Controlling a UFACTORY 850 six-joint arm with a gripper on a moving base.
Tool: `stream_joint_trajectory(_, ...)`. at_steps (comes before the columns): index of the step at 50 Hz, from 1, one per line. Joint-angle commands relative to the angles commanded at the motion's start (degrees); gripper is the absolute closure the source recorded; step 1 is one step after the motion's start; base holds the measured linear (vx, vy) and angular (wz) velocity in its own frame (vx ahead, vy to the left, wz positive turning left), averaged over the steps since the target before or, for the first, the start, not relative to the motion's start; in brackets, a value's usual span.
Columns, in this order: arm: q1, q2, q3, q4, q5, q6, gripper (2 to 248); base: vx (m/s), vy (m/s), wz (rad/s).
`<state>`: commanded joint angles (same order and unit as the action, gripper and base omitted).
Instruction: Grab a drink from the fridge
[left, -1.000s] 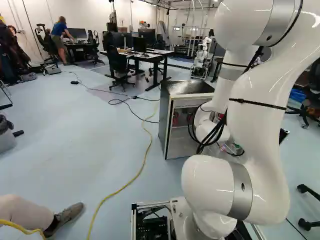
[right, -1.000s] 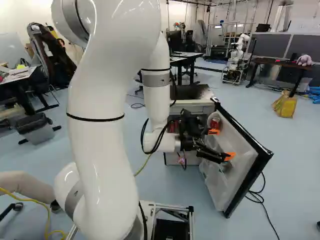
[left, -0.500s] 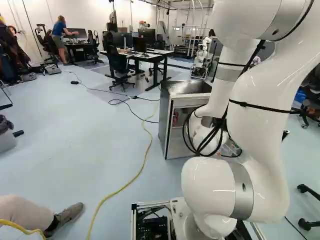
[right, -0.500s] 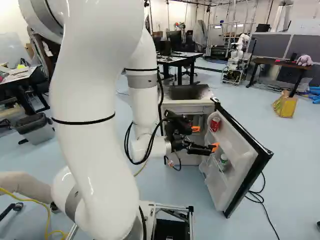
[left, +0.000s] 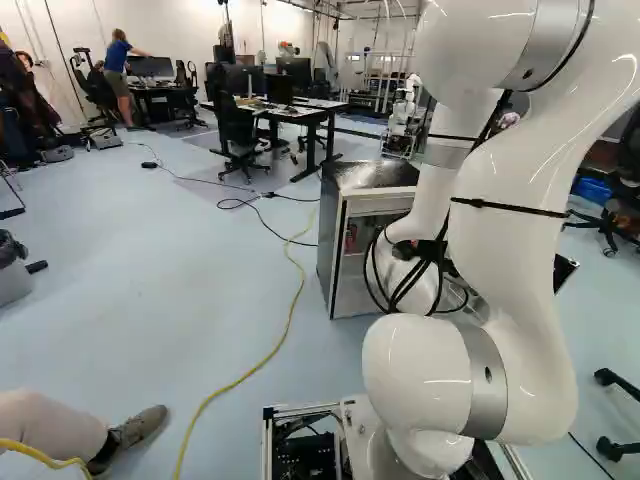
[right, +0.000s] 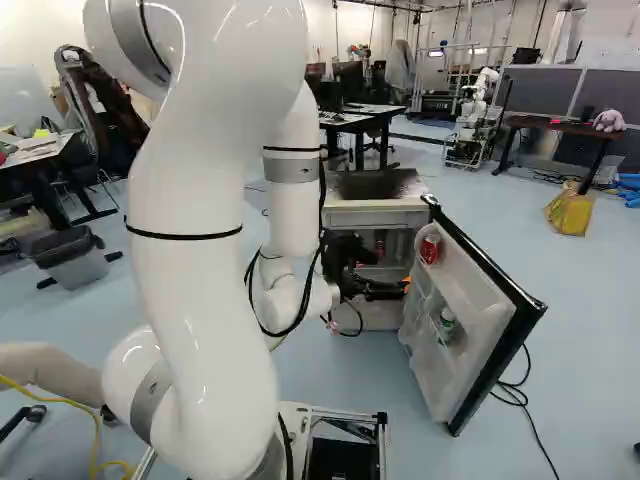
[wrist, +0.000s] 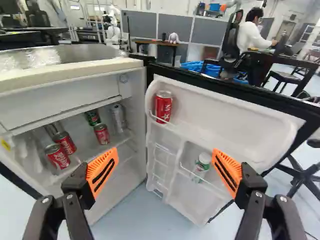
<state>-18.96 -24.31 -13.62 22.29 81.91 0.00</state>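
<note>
- One fridge (wrist: 75, 76): three red cans (wrist: 57, 156), one green can (wrist: 92, 117) and one silver can (wrist: 118, 118) can be made out inside; the wrist view shows all five, the left base view just a glimpse of red.
- One tool (right: 390, 270), near the opening, its two fingers spread wide.
- One open door (right: 500, 265): one red can above and one green-capped bottle (wrist: 202, 165) lower down, seen in the wrist and right base views; the left base view shows neither.
</note>
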Motion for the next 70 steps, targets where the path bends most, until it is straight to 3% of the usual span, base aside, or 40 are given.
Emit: stream_joint_trajectory(70,-8.5,-24.98,-24.21,-38.82,-12.15,0.0,3,0.0,0.0,0.0)
